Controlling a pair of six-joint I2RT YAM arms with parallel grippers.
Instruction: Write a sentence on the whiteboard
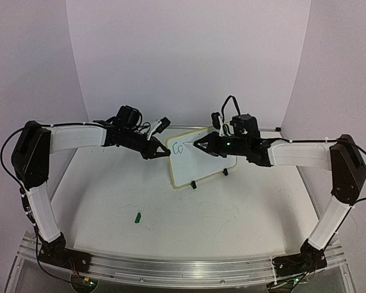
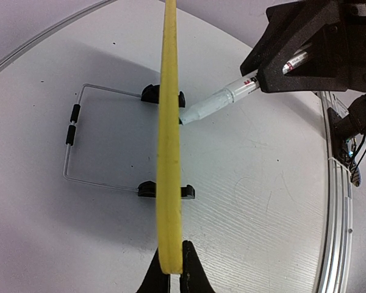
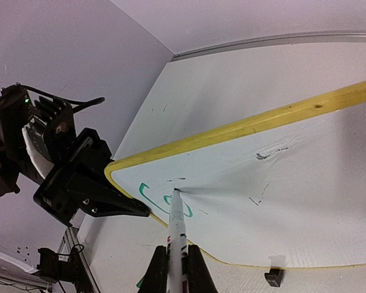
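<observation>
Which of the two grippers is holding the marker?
The right gripper: it is shut on the marker, tip against the whiteboard beside green letters. The left gripper instead pinches the board's yellow rim.

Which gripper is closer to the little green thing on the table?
Left. The left gripper pinches the whiteboard at its left edge, just beyond the green thing. The right gripper, holding a marker against the whiteboard, sits further right and further away.

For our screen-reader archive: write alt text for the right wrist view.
The right end effector holds a marker, tip touching the whiteboard beside green letters. The left end effector clamps the board's yellow-rimmed corner.
</observation>
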